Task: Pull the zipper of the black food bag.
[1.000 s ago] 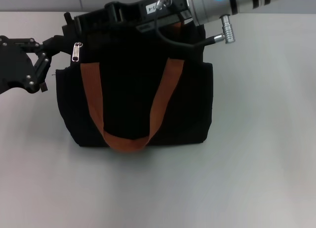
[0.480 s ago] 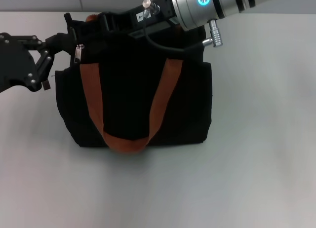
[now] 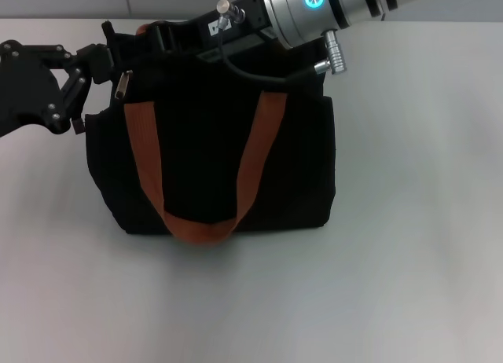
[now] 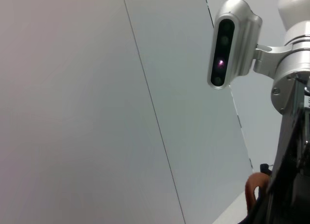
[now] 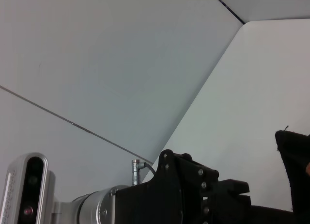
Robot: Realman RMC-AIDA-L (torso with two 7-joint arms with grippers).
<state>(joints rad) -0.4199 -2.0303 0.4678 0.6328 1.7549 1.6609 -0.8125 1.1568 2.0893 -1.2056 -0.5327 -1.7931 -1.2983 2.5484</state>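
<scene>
Upper frame: the right gripper (image 3: pixel 161 34) has slid leftward along the black food bag (image 3: pixel 212 166) top toward the zipper (image 3: pixel 123 84); left gripper (image 3: pixel 98 60) pinches the bag corner (right's opening untellable).

- The desk (image 3: pixel 393 261) is a plain, pale grey-white surface that fills most of the head view, evenly lit and without marks.
- Along the desk's far edge rises a light grey wall (image 3: pixel 94 0).
- The wall is made of flat panels, with thin dark seams (image 4: pixel 150 107) between them.
- Soft shadows lie on the desk.
</scene>
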